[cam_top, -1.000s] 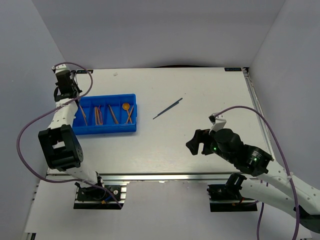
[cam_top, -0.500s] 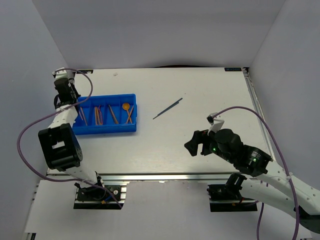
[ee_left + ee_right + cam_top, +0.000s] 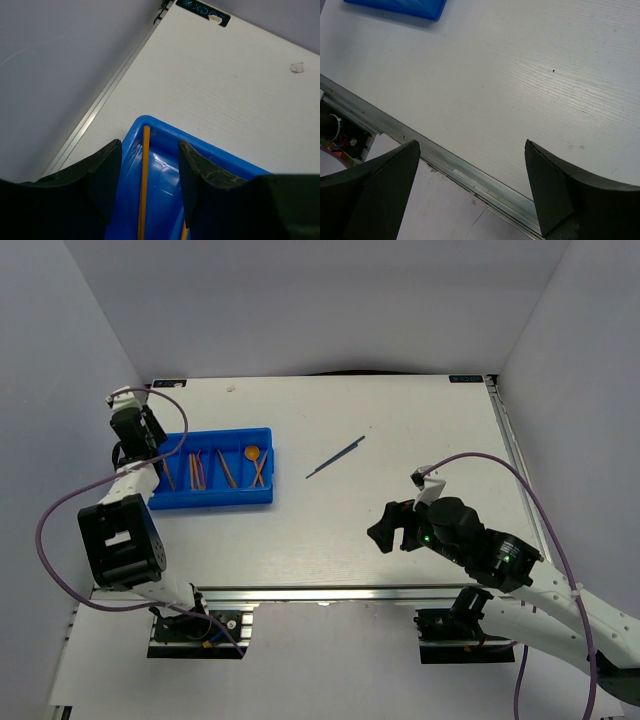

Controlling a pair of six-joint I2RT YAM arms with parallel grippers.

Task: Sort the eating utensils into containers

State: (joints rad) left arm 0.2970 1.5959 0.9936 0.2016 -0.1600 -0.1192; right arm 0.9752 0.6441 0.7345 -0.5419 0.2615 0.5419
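The blue tray [image 3: 262, 497] lies at the left of the table and holds several orange and red sticks and an orange spoon [image 3: 252, 453]. One dark grey-blue utensil [image 3: 335, 457] lies loose on the table right of the tray. My left gripper [image 3: 148, 435] hovers open over the tray's far left corner. In the left wrist view an orange stick [image 3: 145, 175] lies in the tray [image 3: 165, 131] between my open left gripper's [image 3: 149, 185] fingers, untouched. My right gripper [image 3: 392, 525] is open and empty above the table's near edge, well right of the tray.
The right wrist view shows my right gripper [image 3: 471, 150] over the bare table with the metal front rail [image 3: 445, 157] below it and the tray's corner [image 3: 395, 7] at the top left. Grey walls enclose the table on three sides.
My left gripper has shifted slightly nearer and right, toward the tray's far left corner. My right gripper has edged a little to the left.
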